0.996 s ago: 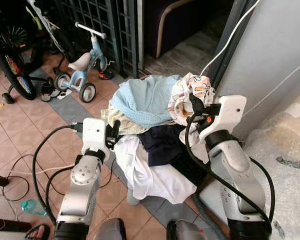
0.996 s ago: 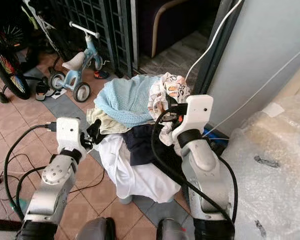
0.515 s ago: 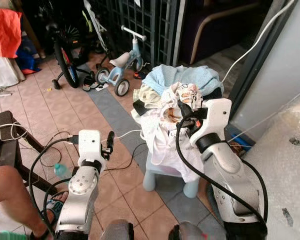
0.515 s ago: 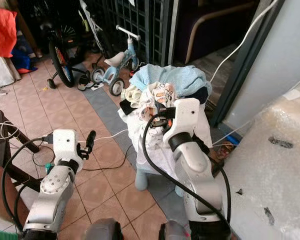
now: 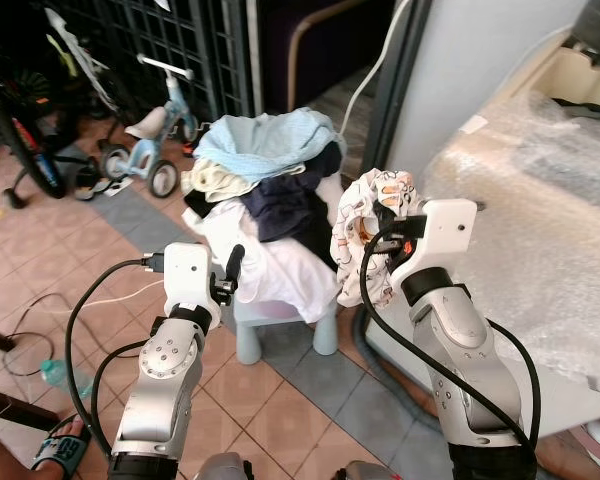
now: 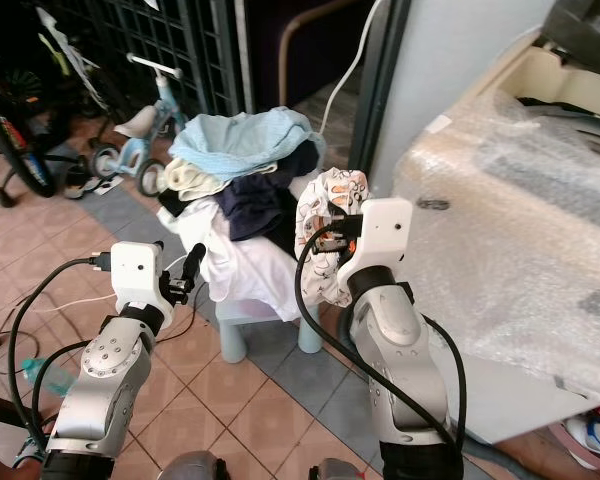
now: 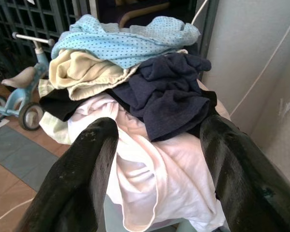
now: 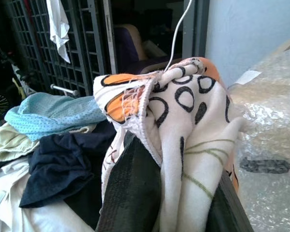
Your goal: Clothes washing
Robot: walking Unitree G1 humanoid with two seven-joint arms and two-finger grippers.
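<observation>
- Garment, patterned white with orange and black rings (image 5: 365,235): clamped in the right gripper (image 5: 388,232), hanging free in the air between the laundry pile and the bubble-wrapped appliance. Right wrist view shows the cloth bunched over and between the black fingers (image 8: 130,193), jaws closed on it.
- Bulk of the garment drapes below the gripper; its lower hem hangs near the white cloth of the pile but looks separate from it.
- Laundry pile (image 5: 265,180): heaped on a small pale stool (image 5: 280,325). Light blue dotted piece on top, cream piece beside it, navy piece in the middle, white sheet-like cloth trailing down the stool's front.
- Left gripper (image 5: 230,270): empty, jaws spread, held just beside the white cloth at the pile's near edge. Left wrist view looks straight at the pile between its two fingers (image 7: 87,169).
- Appliance under bubble wrap (image 5: 540,200): on the robot's right, presumably the washer; opening not clearly visible.
- Surroundings: tiled floor, child's tricycle (image 5: 155,140), dark metal grille behind, white cable up the wall.
- Risks, as judgement: grip is on a bunched fold, so the garment could slip out on a swing; the trailing hem could snag the pile and drag it off the stool; the hanging cloth could foul the right arm's black cable.
</observation>
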